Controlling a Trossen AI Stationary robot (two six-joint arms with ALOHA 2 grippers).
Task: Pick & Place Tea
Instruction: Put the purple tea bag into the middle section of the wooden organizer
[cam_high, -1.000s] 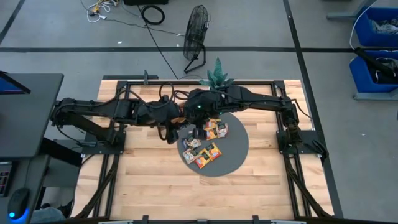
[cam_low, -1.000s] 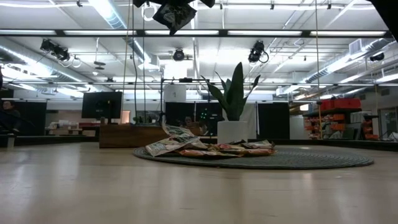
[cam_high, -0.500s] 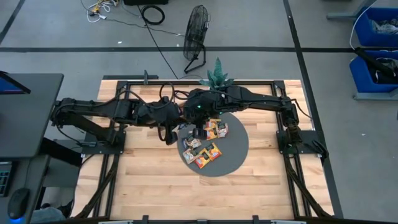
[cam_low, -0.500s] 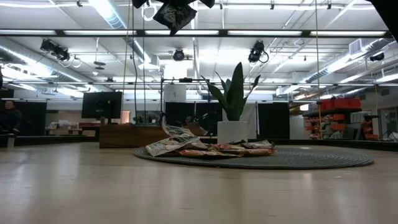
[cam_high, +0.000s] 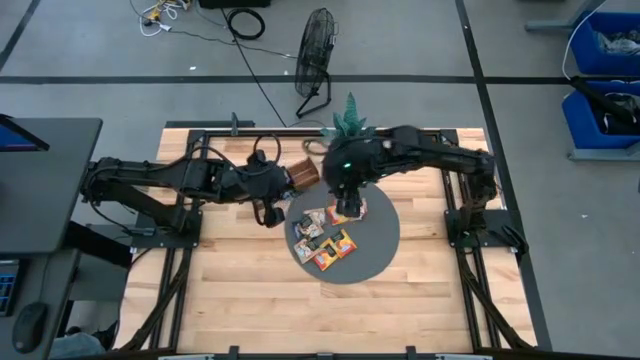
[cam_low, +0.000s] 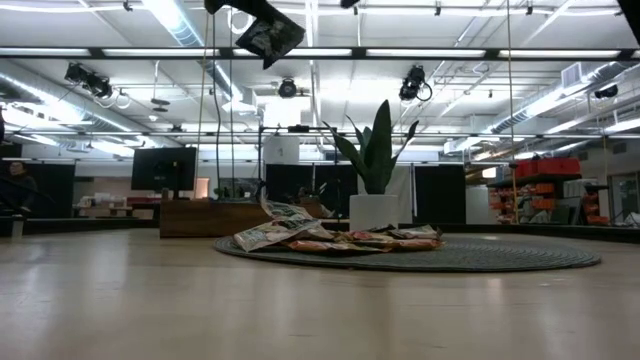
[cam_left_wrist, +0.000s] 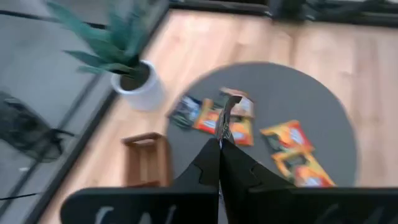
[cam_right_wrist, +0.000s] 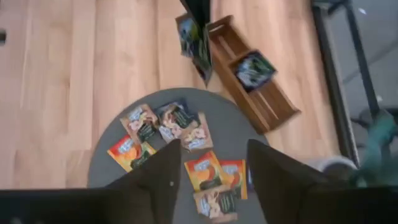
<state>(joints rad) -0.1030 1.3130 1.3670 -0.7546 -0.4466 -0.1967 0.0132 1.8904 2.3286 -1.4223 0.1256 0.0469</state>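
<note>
The left gripper hangs above the bench at centre left of the high view, its jaws pinched shut on 1 tea sachet, seen edge-on, so its print cannot be read. The right gripper hovers over the round grey mat with jaws apart, holding nothing. The other sachets lie scattered on the mat; in the low view they overlap into 1 heap and cannot be counted. A wooden tray, partly hidden by the arms from above, holds 1 dark sachet. A potted plant stands behind the mat.
</note>
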